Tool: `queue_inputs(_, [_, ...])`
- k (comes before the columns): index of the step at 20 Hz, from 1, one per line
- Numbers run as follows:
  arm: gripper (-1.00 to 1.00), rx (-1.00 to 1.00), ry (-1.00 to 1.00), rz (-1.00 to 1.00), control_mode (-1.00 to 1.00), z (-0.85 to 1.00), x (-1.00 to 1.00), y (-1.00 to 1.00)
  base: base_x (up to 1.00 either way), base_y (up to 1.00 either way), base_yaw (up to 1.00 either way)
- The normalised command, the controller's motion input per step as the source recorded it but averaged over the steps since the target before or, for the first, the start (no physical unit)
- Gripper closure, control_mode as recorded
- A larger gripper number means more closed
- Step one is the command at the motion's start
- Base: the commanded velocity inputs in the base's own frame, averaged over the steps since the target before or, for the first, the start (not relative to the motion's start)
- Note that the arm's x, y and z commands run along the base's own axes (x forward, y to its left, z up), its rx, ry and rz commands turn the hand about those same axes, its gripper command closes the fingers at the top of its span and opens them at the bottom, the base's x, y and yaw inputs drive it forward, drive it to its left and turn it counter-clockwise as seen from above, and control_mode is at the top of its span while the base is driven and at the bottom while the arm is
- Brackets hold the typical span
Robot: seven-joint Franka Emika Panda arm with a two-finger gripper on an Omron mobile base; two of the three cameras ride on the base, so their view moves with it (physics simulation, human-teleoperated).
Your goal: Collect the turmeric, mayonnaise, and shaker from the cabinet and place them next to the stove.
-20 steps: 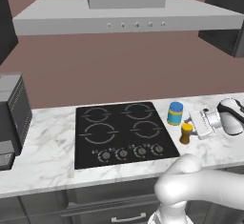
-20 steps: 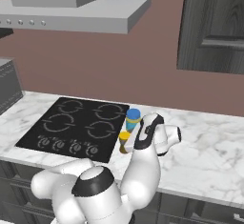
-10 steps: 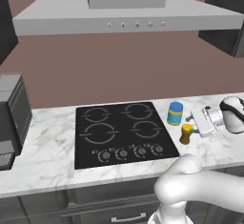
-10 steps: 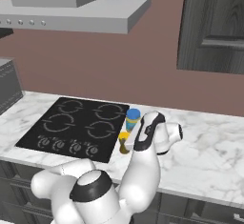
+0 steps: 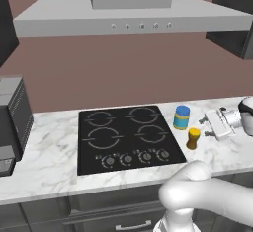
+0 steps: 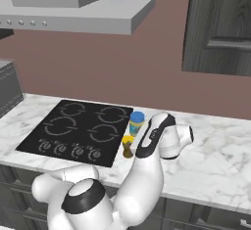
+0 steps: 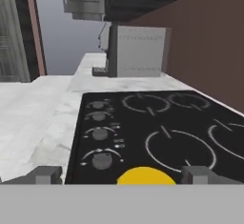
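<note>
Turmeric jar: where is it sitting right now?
In the left base view the turmeric jar stands on the counter just right of the stove, in front of the mayonnaise jar.

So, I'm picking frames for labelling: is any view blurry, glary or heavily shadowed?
Left base view: flat even light, the blue-lidded mayonnaise jar sharp. Right base view: equally crisp, the yellow-lidded amber turmeric jar casts only a faint shadow. Hand view: softer, the black four-burner stove slightly blurred, no glare.

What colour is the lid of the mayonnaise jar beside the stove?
Bright blue lid on the mayonnaise; clearest in the left base view.
</note>
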Motion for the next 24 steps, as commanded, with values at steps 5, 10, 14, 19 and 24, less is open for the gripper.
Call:
queue_inputs(5, [-1.00,0.00,0.00,-0.11,-1.00,0.39,-0.53,0.06,0.00,0.00,0.00])
queue_inputs(10, [-1.00,0.00,0.00,-0.15,-1.00,0.47,-0.47,0.24,0.00,0.00,0.00])
queue_inputs(14, [-1.00,0.00,0.00,-0.16,-1.00,0.37,-0.40,0.42,0.00,0.00,0.00])
queue_inputs(19, [-1.00,0.00,0.01,-0.18,-1.00,0.26,-0.30,0.58,0.00,0.00,0.00])
queue_inputs(24, [-1.00,-0.02,0.06,-0.19,-1.00,0.14,-0.25,0.73,0.00,0.00,0.00])
